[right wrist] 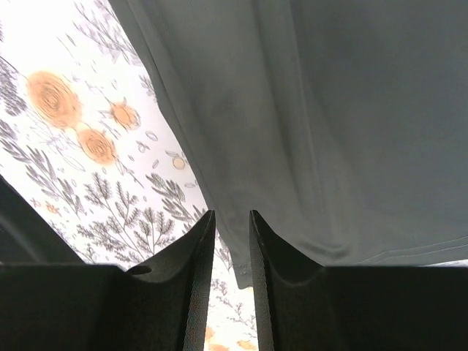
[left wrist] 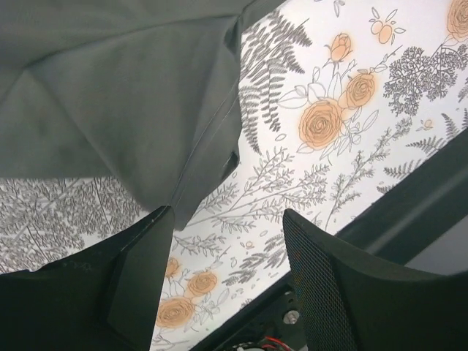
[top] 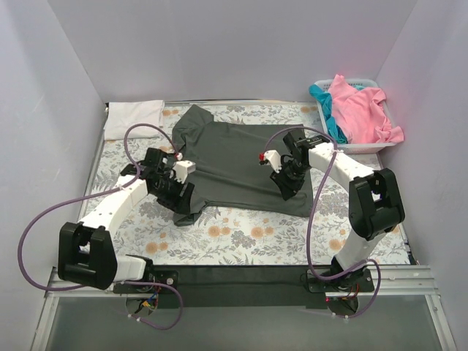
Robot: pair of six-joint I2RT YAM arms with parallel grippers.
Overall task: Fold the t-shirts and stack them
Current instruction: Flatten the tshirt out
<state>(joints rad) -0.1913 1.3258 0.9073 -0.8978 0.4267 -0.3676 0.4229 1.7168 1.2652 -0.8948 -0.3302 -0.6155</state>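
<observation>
Looking at this one, the dark charcoal t-shirt (top: 234,157) is spread out on the floral tablecloth (top: 241,238) mid-table, with both arms moving above its near edge. As far as I can tell, the sleeves are at the left end and the bottom hem at the right. That puts the long axis across the table, neck pointing left.

The left gripper (left wrist: 227,219) is spread wide. A sleeve corner dangles by one finger but nothing's pinched. The right gripper (right wrist: 232,216) is down to a narrow slit with the shirt's edge sitting right at it. Honestly can't tell if it's nipping cloth or not.

My guess is the step is getting a hold on that near edge for a lengthwise fold. To do it well:
- grab just one layer at both spots, not the tablecloth too
- sort the near-left sleeve first, it looks bunched
- lift both ends together, keeping the edge taut between the arms
- carry it straight away from the arms so the fold runs parallel to the long axis

Elsewhere, the white t-shirt (top: 133,117) sits in the far left corner. The pink t-shirt (top: 358,110) and teal t-shirt (top: 327,110) are piled in the white basket (top: 365,148) far right.
</observation>
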